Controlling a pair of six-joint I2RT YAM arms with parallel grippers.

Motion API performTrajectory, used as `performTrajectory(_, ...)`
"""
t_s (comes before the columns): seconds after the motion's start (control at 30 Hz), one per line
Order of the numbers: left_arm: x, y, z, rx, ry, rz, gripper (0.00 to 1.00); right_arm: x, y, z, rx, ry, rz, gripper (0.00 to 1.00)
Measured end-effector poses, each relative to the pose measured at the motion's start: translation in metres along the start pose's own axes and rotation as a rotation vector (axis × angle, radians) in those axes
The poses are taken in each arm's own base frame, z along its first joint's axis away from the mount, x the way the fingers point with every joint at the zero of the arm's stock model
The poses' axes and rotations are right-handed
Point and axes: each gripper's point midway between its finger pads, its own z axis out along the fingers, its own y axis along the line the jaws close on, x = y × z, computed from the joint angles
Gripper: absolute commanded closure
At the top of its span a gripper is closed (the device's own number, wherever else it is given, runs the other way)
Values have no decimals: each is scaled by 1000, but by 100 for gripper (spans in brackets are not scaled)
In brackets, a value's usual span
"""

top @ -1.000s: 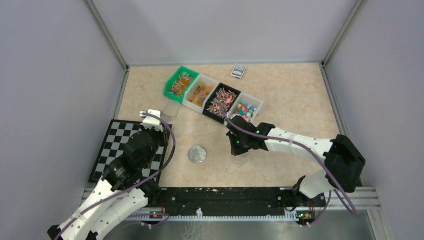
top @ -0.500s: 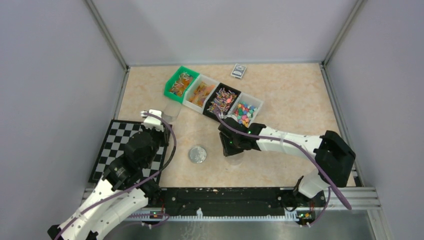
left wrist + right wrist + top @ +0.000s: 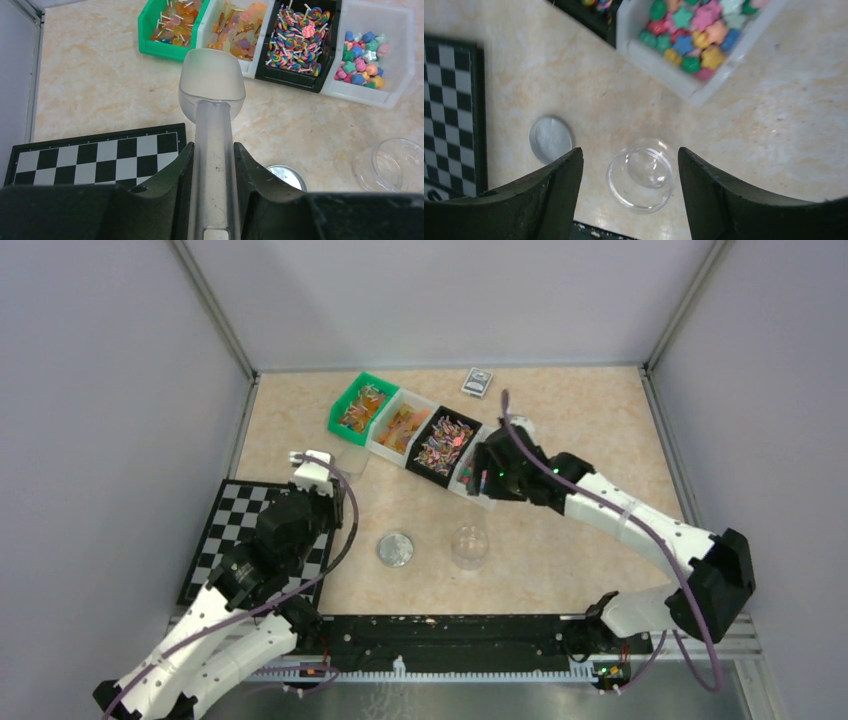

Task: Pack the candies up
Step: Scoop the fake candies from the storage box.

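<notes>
Tool: left gripper [image 3: 212,156] clamps clear scoop [image 3: 212,87] handle | Target: scoop mouth points at orange candies [image 3: 239,31] in white bin [image 3: 251,68] just ahead | right gripper [image 3: 629,160] spread, empty, above clear cup [image 3: 640,175]

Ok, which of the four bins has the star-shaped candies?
The white end bin, beside the black bin and farthest from the green bin. Its candies are coloured stars.
</notes>
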Motion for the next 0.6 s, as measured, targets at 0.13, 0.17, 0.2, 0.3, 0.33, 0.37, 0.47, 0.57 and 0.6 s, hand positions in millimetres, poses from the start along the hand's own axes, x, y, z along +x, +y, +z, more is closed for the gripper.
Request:
performTrajectory(0.13,-10,-10,7,16,51,1,100,-49,-47,-6,98,-128,183,37)
performTrajectory(0.17,-12,-12,10,18,58,4,100,-58,-58,-7,125,-154,237,38)
performTrajectory(0.2,-15,-14,14,19,73,12,100,-64,-69,-5,147,-174,287,38)
performTrajectory(0.3,-20,-23,28,21,129,45,100,-74,-95,2,203,-202,406,40)
performTrajectory(0.33,-24,-26,35,21,152,58,100,-75,-104,6,225,-203,437,42)
performTrajectory(0.37,-26,-28,41,21,165,65,100,-76,-111,11,243,-201,461,43)
performTrajectory(0.47,-26,-32,67,20,234,82,100,-76,-130,31,289,-176,519,46)
performTrajectory(0.57,-17,-24,91,1,310,82,100,-71,-143,53,321,-137,545,47)
performTrajectory(0.6,-14,-20,99,-1,335,73,100,-68,-146,60,335,-121,548,48)
